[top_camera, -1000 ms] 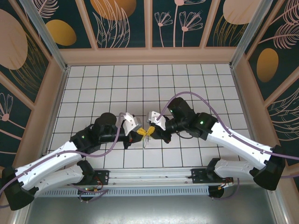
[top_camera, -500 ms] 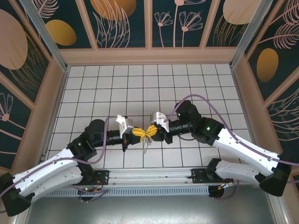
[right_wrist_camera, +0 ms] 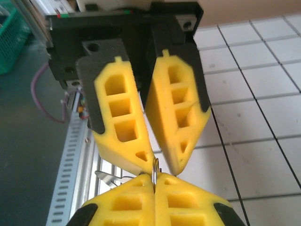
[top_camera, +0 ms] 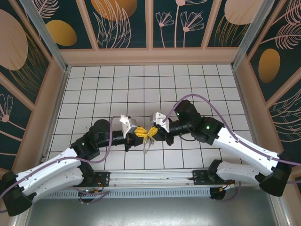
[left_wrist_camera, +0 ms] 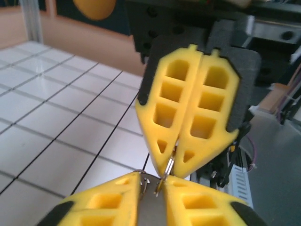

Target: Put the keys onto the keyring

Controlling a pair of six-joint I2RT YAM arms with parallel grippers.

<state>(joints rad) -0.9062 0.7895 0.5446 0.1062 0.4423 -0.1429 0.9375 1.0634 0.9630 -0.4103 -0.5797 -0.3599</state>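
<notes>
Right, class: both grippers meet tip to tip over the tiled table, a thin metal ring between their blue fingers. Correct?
No: the fingers are yellow, as the right wrist view shows. Left gripper and right gripper do meet over the tiled table, thin metal ring between.

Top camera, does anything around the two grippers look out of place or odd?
Nothing looks spilled or damaged. One oddity: a thin silvery metal ring is off the white tiled table, pinched edge-on by the shut right gripper, with the left gripper slightly open around it and a pale metal piece dangling below.
</notes>
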